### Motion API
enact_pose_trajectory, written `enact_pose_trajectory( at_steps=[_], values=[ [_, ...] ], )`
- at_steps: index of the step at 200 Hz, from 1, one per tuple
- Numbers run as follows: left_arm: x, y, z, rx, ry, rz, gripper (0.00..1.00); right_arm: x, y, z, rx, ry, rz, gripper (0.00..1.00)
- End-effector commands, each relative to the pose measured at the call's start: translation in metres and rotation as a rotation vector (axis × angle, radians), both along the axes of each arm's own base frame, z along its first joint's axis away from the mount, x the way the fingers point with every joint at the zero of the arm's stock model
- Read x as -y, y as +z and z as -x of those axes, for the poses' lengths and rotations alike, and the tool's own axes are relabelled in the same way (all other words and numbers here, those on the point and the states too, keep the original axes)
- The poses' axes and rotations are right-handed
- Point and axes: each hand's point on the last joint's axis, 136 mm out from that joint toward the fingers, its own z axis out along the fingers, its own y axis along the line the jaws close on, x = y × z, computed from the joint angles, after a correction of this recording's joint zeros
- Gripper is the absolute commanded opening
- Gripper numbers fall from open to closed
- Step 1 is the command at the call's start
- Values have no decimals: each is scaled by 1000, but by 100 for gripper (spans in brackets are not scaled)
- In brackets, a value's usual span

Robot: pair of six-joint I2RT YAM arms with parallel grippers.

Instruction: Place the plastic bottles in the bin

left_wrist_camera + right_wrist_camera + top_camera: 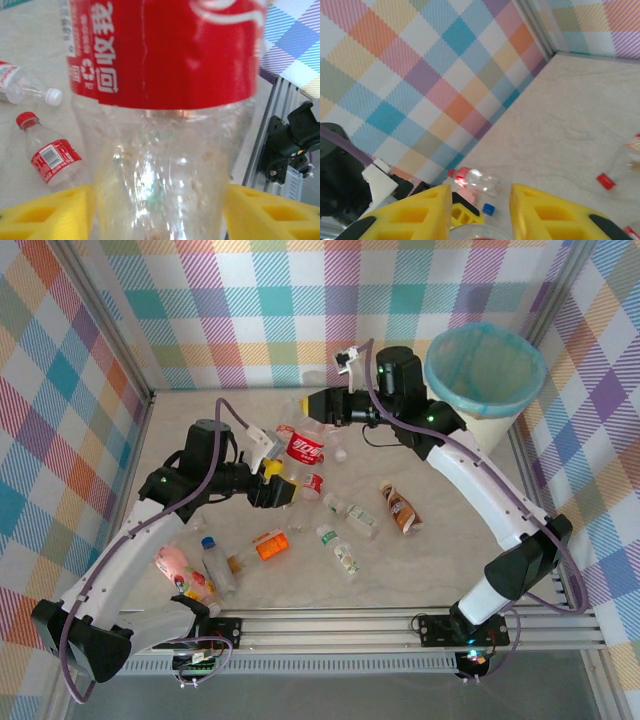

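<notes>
The top camera looked down from high above the near edge, far enough to take in the whole table (450, 570) and the bin (487, 365). The left wrist camera was pressed close to a red-labelled bottle (165, 75), facing along the table. The right wrist camera looked over the table toward the plaid wall (420, 75). The top view shared that bottle.

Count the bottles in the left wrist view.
3: the big red-labelled bottle up close in the middle, a small red-capped bottle at lower left, a white-capped bottle at the left edge. Others may be hidden behind.
</notes>
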Motion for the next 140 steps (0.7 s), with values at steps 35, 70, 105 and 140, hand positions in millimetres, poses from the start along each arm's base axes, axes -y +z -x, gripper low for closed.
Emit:
enact_pose_trajectory(
  at_steps=[35,70,105,140],
  values=[
    [-2,65,-17,171,99,116,93,93,73,-36,251,-286,139,15],
    [0,90,-20,215,103,164,94,148,95,-94,383,-490,204,9],
    [0,94,-20,217,102,168,94,192,107,-147,499,-727,373,4],
    [-2,88,-19,209,111,156,94,239,138,-161,593,-908,388,4]
  ],
)
